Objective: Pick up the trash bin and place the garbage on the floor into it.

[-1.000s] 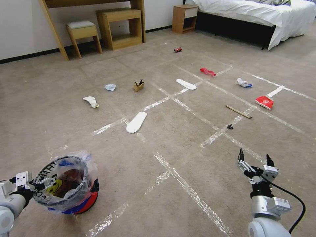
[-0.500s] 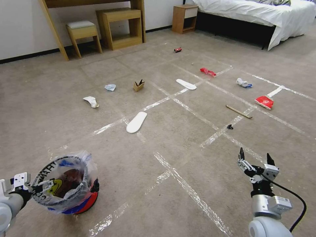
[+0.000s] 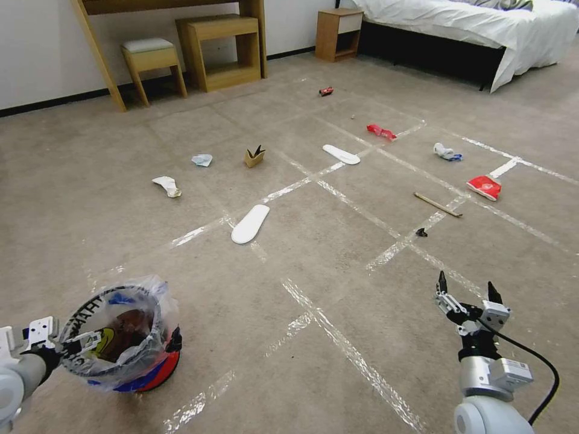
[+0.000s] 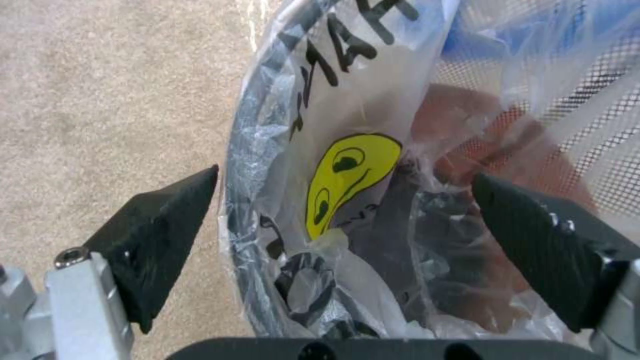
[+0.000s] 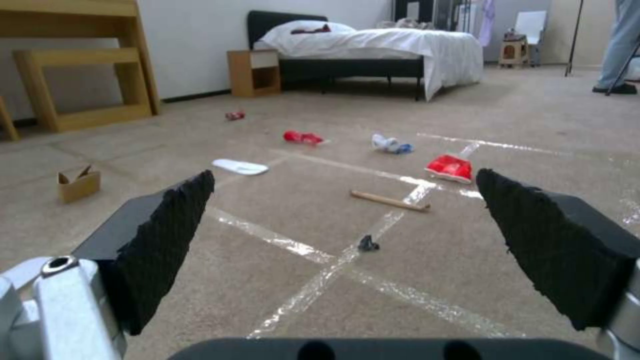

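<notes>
Trash bin point(image 3: 123, 337) with crinkly liner, rim between wide-spread left gripper point(image 4: 343, 190) fingers; right gripper point(image 3: 469, 290) wide too

the floor point(image 3: 338, 265) is taped carpet; on it lie two white slippers point(image 3: 250, 223), tissues point(image 3: 167, 185), a torn carton point(image 3: 254, 157), red wrappers point(image 3: 484, 187), a stick point(image 3: 437, 205); the trash bin point(image 3: 120, 337) stands near

Bright, even light fills the room, and shadows are soft and short. The shiny clear tape strips point(image 3: 338, 337) on the grey-beige short-pile carpet point(image 3: 374, 199) throw white glare. The crinkly clear plastic bag point(image 4: 347, 165) glints. Both wrist views look slightly soft, with straight lines bowing towards the edges.
</notes>
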Robot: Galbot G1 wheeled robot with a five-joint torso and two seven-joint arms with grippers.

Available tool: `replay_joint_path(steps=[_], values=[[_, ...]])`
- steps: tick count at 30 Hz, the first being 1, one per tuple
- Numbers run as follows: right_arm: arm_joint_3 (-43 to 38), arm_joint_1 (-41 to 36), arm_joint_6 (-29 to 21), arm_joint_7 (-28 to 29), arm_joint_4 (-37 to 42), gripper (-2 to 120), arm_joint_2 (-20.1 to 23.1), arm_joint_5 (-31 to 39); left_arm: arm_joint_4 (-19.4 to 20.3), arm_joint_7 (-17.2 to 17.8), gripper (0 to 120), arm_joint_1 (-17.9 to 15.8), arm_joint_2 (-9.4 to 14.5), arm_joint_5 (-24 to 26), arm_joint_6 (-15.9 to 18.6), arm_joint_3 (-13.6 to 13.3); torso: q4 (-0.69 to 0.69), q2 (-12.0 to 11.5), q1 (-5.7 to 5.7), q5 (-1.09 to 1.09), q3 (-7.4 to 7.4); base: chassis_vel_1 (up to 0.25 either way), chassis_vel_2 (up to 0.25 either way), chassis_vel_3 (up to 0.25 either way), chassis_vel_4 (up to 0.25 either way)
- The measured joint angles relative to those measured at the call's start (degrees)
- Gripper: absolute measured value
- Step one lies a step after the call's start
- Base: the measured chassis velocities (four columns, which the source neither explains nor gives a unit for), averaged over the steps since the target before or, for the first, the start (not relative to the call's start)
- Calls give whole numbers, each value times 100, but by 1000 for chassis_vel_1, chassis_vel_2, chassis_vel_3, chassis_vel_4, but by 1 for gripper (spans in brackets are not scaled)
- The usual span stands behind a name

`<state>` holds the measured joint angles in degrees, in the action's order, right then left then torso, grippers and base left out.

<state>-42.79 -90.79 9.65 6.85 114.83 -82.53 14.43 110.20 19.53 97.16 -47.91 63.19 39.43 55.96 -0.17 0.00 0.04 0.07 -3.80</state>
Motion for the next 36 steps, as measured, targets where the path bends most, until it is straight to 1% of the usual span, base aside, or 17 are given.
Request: replay_joint_path(steps=[15,23,29,36], values=[[12,-8,3,0,-48,100,-33,-69,-212,-7,99,-122,48,59,3,-30,0,0,0,0,0,0,0,0,0],[30,-31,16,-3,-52,100,-73,-132,-396,-27,98,-170,47,76,9,-45,0,0,0,0,0,0,0,0,0],[34,-37,31,-5,-87,100,-75,-149,-584,-50,97,-235,-3,76,10,-93,0,0,0,0,0,0,0,0,0],[31,-29,45,-6,-120,100,-70,-150,-679,-64,97,-270,-28,53,11,-126,0,0,0,0,0,0,0,0,0]])
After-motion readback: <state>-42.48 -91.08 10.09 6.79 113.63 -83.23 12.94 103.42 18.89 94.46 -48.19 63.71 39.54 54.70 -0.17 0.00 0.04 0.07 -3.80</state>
